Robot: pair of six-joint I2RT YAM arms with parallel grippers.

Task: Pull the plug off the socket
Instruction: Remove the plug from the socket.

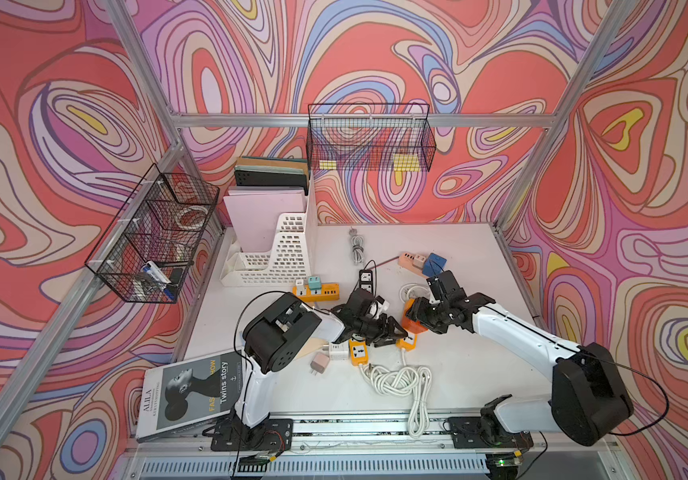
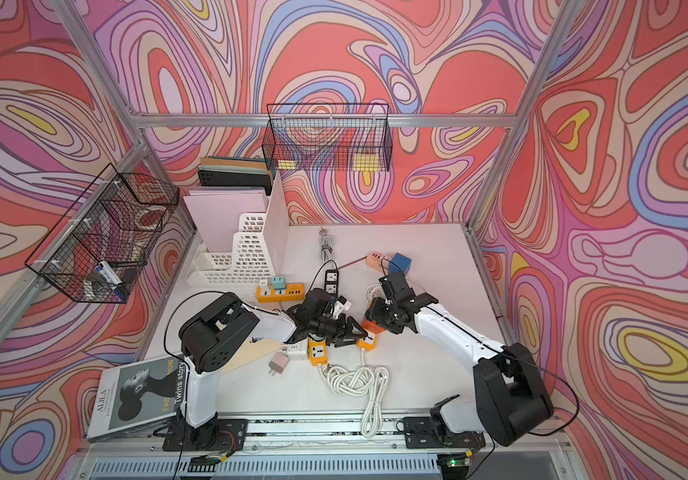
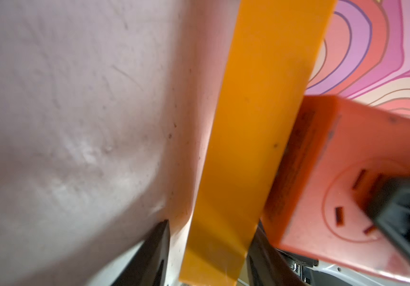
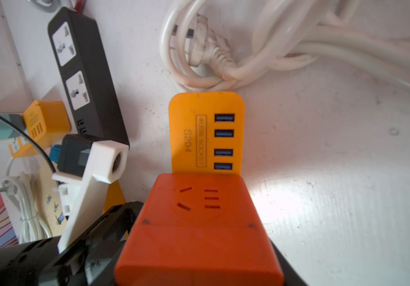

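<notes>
item: red-orange plug [image 4: 199,222], mid worktop [image 4: 322,161], set against the socket face of a yellow power strip [image 4: 206,133]; prongs in or out, cannot tell.
right claw [image 1: 419,312]: clamped on the plug's sides.
left claw [image 1: 388,332]: astride the strip beside the plug, jaws apart, one finger [image 3: 159,250] clear of it.
nearby: black power strip [image 4: 85,74]; coiled white cord [image 4: 223,57] just past the strip's end.

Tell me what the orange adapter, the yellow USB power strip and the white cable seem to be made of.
The orange adapter: probably hard moulded plastic, matt and scuffed, with crisp slots. The yellow USB power strip: likely similar plastic, smooth, with printed lettering. The white cable: apparently a soft rubbery or vinyl sheath, as it bends in loops.
</notes>
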